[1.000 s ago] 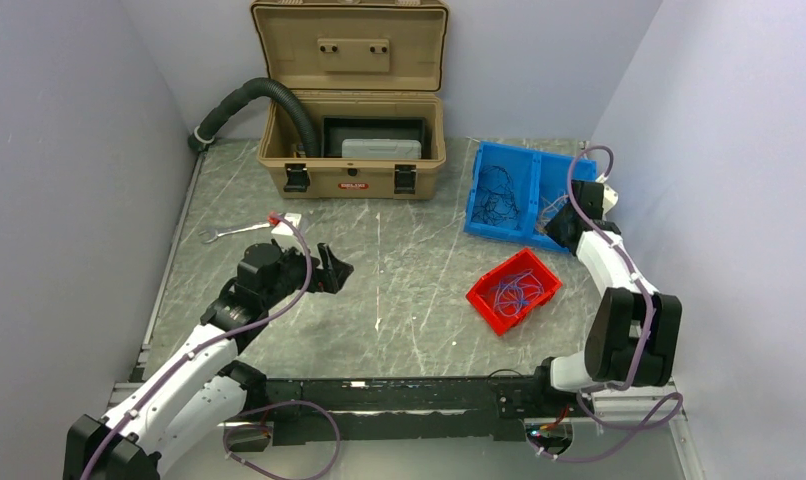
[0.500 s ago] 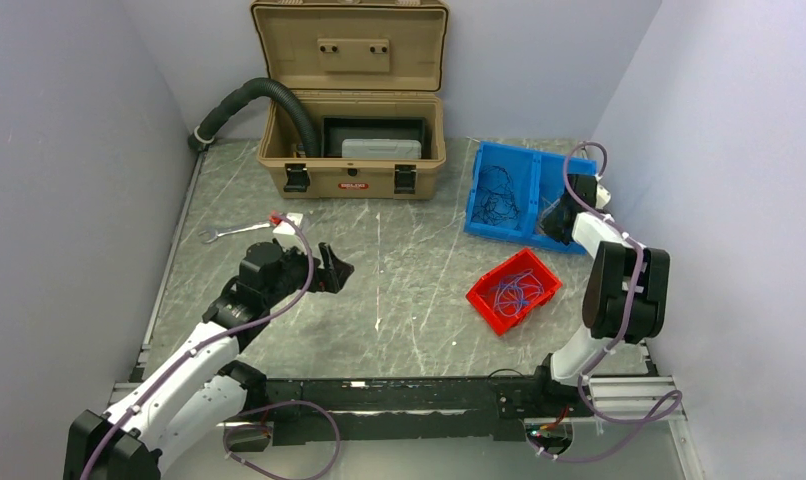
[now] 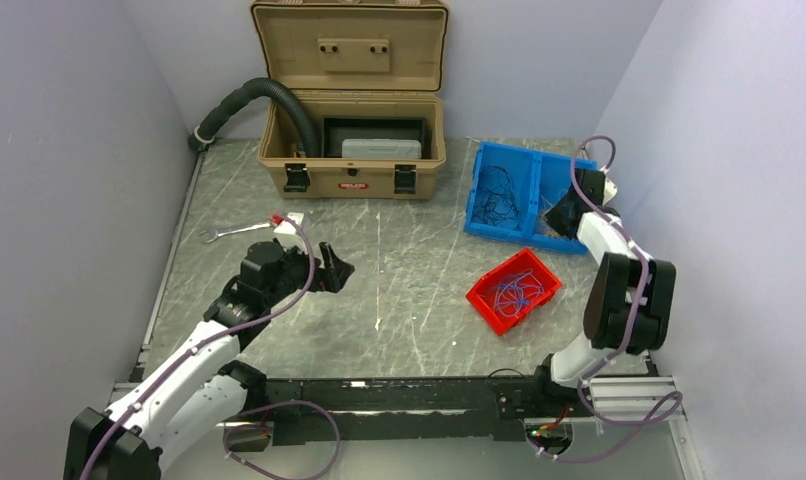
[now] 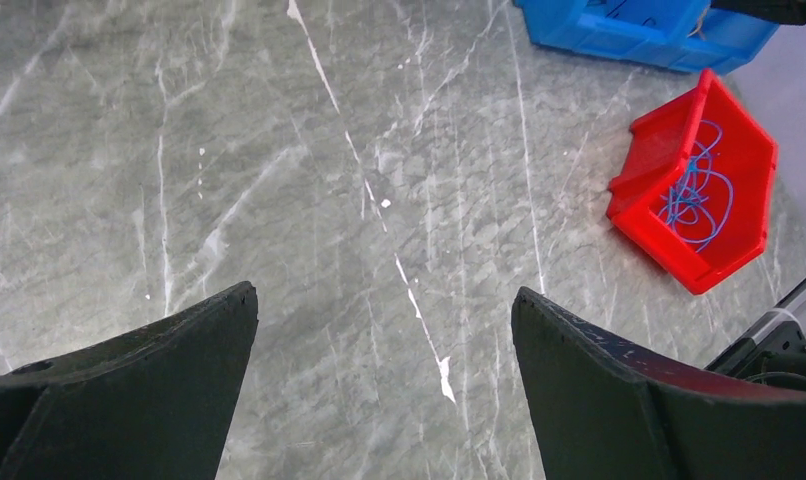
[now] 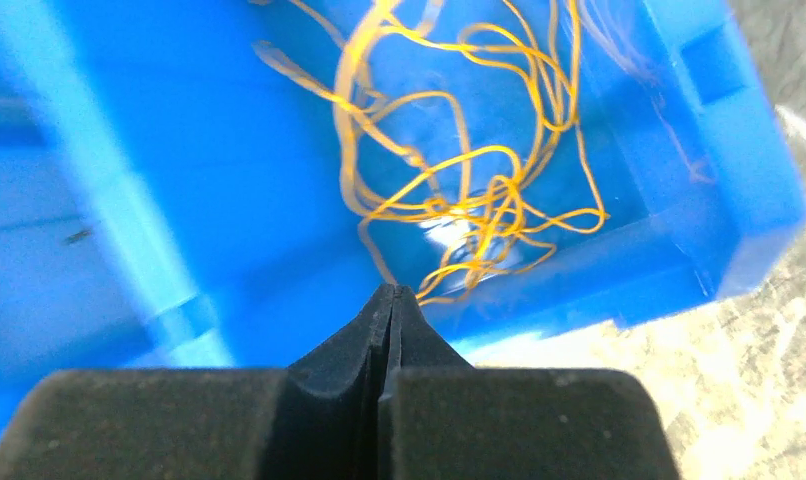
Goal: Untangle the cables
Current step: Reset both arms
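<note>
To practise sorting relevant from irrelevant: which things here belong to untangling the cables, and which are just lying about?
Belong to the job:
blue wires
black wires
yellow-orange wires
red bin and blue tray holding them

Just lying about:
tan case
wrench
black hose

Nothing legible: the red label (image 3: 352,185) on the tan case (image 3: 351,168) (white lettering) is too small to read.
</note>
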Available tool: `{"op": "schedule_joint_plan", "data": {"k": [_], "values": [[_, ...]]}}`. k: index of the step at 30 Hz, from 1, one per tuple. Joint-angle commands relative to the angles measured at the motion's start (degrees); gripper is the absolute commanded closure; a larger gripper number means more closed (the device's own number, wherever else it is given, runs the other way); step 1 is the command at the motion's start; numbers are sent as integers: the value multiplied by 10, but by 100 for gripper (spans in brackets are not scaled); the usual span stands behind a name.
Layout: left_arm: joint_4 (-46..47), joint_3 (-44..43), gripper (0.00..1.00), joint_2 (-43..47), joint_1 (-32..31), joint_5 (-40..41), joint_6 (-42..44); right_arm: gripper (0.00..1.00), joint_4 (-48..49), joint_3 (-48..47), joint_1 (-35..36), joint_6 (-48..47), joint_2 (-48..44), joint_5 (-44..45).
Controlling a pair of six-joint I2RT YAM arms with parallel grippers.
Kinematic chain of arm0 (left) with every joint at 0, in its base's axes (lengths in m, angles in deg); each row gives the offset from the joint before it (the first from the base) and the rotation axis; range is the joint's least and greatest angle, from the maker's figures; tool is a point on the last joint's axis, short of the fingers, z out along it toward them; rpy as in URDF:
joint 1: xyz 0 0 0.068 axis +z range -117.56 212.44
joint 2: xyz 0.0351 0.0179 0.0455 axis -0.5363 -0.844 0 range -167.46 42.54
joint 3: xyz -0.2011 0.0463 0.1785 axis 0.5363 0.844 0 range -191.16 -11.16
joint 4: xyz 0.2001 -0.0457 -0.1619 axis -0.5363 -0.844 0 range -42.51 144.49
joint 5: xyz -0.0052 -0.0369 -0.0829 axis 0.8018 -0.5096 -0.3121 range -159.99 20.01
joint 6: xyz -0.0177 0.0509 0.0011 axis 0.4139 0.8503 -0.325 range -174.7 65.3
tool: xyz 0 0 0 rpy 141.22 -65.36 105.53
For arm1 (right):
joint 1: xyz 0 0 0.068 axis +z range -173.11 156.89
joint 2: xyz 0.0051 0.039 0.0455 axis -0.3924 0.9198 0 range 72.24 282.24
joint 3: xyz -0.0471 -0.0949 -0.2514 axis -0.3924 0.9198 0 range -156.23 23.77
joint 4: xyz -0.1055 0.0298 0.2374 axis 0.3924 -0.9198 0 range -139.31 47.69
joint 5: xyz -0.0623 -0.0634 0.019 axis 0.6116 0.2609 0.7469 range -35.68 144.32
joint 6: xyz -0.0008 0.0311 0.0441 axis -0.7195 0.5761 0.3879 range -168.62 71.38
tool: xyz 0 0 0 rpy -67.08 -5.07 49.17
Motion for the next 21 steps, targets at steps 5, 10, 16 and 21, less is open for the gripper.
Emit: {"op": "schedule_joint_plan", "data": {"k": [5, 10, 16, 21], "values": [[21, -1, 1, 83, -2, 54, 16, 67, 133, 83, -3, -57, -266, -153], [-19, 0, 1, 118, -2, 104, 36, 13, 147, 138, 0, -75, -371, -198], [7, 26, 1, 116, -2, 168, 105, 0, 246, 266, 1, -70, -506, -121], [73, 52, 1, 101, -2, 189, 126, 0, 324, 360, 2, -115, -577, -133]]}}
